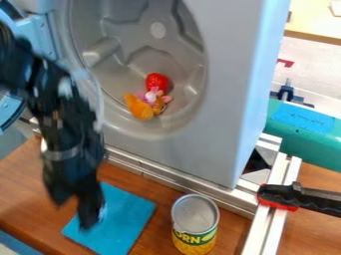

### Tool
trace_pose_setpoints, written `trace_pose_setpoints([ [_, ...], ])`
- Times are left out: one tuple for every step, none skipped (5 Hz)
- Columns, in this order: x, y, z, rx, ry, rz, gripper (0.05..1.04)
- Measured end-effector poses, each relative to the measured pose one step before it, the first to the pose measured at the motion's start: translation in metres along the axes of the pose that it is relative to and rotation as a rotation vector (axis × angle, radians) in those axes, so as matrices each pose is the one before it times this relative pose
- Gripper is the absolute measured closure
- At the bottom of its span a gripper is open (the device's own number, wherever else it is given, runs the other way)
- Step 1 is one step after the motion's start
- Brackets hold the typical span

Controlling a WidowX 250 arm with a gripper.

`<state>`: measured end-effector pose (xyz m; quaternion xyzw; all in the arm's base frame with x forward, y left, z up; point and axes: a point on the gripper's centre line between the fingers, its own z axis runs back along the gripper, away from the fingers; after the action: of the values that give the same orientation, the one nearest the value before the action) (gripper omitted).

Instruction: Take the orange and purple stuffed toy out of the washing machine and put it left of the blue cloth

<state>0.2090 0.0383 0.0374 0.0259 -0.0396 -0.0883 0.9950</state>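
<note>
The black gripper hangs at the left, low over the left part of a blue cloth on the wooden counter; it is blurred. To its right stands a corn can, upright and apart from it. Inside the grey drum of the toy washing machine lie a red strawberry-like toy, an orange toy and a small pink and brown plush, close together. The gripper holds nothing.
The machine's round door stands open at the far left, partly behind the arm. Metal rails run along the machine's base. A black and red clamp sits on the rail at the right, near a green case.
</note>
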Motion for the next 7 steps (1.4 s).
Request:
trace_pose_setpoints([
  [0.02752,0.02674,0.0239,0.0343,-0.1144,-0.0004,0.083],
  [0.02793,0.01634,0.01592,0.0588,-0.0883,-0.0027,0.083],
  [0.02329,0.00631,0.00841,0.0159,-0.0967,-0.0022,0.083],
  [0.02334,0.00938,0.00792,0.0299,-0.0723,0.0061,0.083],
  [0.01136,0.00134,0.00279,-0.0003,-0.0524,0.0096,0.083],
  [0.01131,0.00177,-0.00817,-0.0019,0.0062,-0.0144,0.083],
  [0.00403,-0.00361,-0.01639,-0.0363,0.0221,0.0141,0.083],
])
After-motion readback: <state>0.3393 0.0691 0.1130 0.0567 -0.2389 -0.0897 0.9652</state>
